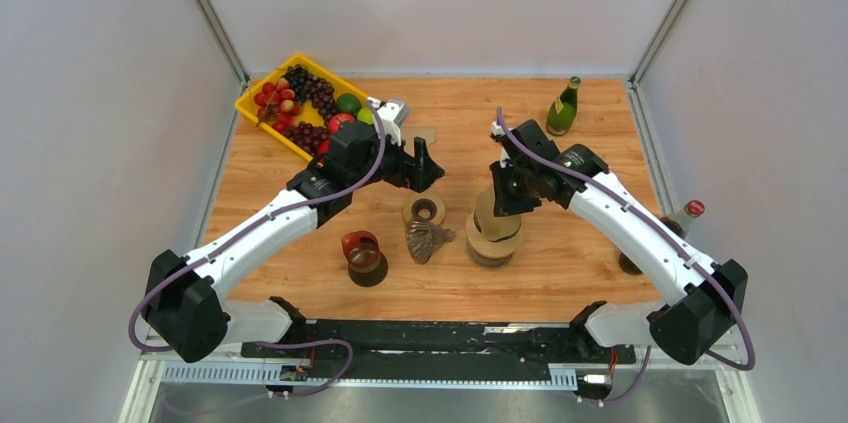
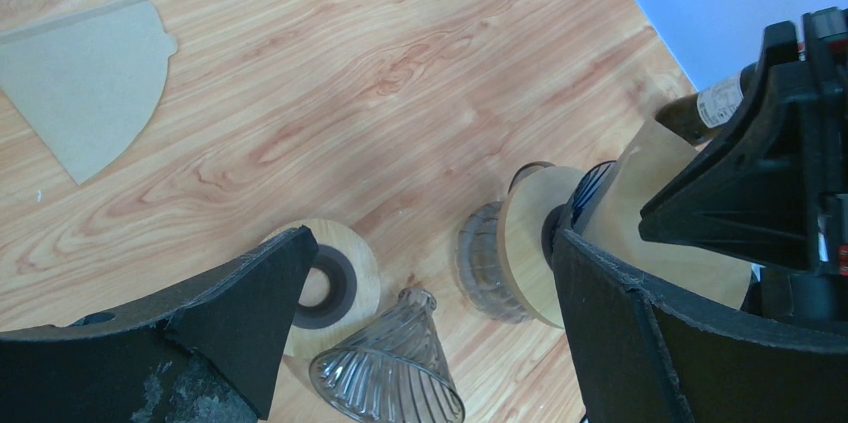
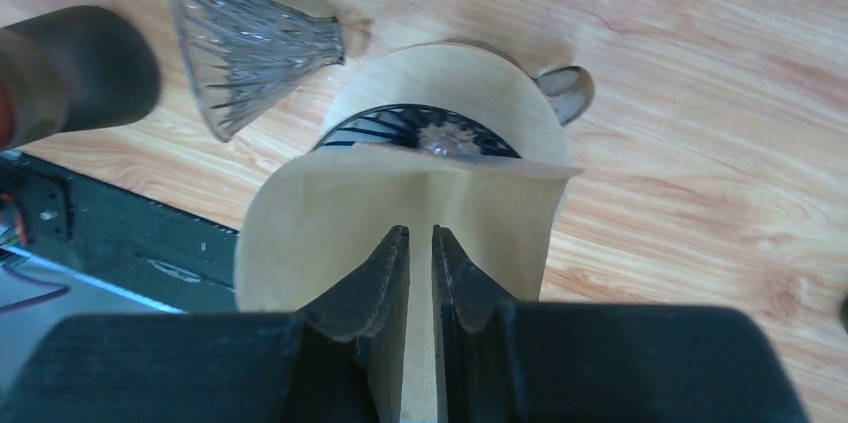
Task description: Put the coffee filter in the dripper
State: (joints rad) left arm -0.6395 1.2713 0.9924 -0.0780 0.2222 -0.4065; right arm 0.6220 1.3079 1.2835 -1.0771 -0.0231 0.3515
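Nearest us, well left of the dripper (image 1: 493, 243), we have a red mug (image 1: 362, 255). Right over the dripper's mouth, the right gripper (image 3: 420, 233) pinches the coffee filter (image 3: 330, 223), which is not seated yet. Just left of the dripper lie a glass cone (image 1: 428, 239) and a wooden ring (image 1: 426, 210). Beyond them the left gripper (image 2: 430, 243) hovers, jaws spread and empty. Farther back-left lies a spare filter (image 2: 85, 83).

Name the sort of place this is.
Probably a robotics lab test cell, not a kitchen: two arms bolted to a wooden table, plain white walls boxing it in, and staged props like a dripper and fruit tray.
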